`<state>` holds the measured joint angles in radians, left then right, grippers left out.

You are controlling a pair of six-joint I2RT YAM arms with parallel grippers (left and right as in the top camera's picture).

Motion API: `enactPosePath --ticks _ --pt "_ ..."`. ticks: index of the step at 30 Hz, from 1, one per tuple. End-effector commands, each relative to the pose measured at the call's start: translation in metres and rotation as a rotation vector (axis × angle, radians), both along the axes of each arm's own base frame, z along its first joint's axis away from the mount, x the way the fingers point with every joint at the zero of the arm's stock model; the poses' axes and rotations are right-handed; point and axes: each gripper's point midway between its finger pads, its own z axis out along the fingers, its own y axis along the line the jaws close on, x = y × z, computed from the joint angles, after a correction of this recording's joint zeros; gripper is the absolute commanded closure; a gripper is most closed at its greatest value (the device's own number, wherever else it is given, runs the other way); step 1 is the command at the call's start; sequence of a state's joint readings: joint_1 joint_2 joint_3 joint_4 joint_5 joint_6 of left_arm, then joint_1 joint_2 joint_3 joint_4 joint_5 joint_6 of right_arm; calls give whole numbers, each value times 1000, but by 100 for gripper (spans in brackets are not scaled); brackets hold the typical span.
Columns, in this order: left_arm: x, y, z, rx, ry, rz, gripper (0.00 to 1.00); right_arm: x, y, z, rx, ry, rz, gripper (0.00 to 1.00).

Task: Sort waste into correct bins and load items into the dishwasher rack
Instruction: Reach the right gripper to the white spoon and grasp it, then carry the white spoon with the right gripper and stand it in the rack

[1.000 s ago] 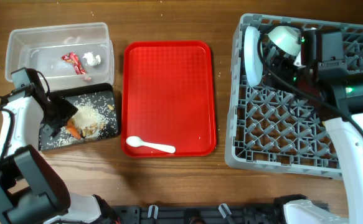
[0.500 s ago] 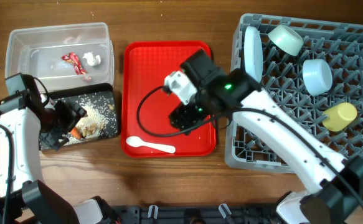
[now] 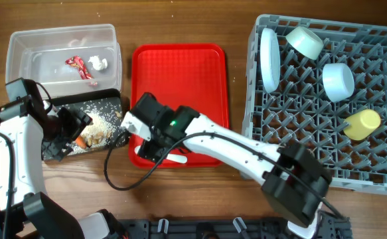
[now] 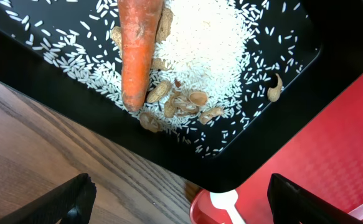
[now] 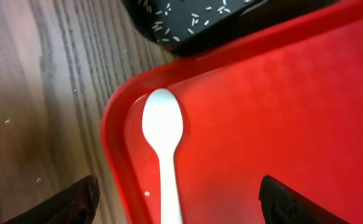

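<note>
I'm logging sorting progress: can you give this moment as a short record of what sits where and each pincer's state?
clear tub: holds wrapper and tissue
black tray: holds carrot and food scraps
red tray: white spoon lying by one corner
rack: plate, green bowl, blue bowl, yellow cup
left pincer: open, above the black tray's edge
right pincer: open, above the spoon
not yet loaded: spoon

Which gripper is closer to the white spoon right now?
Right. The right gripper hovers directly over the spoon on the red tray; the left gripper is farther off, above the carrot in the black tray.
</note>
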<state>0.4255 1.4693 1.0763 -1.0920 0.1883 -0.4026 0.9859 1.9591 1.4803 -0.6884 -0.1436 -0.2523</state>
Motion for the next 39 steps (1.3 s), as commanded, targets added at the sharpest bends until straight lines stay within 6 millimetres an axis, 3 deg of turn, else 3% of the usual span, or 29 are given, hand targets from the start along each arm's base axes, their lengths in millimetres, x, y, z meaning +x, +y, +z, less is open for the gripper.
enactPosePath --ticks 1,6,12,16,20,22,27,39 --pt "2 3 4 15 -16 3 10 0 2 -27 -54 -15 24 17" --pt "2 3 4 15 -16 3 10 7 19 -38 -13 -46 41 18" --pt "2 3 4 15 -16 2 7 -12 28 -63 -45 -23 85 18" --pt "2 3 5 15 -16 3 7 -8 29 -80 -67 -33 46 23" --pt "2 3 4 15 -16 2 7 -7 30 -80 -61 -34 34 32" --pt "2 3 4 15 -16 3 7 -7 30 -80 -60 -26 17 44" --pt "2 3 5 15 -16 3 7 6 23 -80 -90 -69 -79 49" --pt "2 3 5 14 -16 2 7 5 19 -82 -105 -59 -85 63"
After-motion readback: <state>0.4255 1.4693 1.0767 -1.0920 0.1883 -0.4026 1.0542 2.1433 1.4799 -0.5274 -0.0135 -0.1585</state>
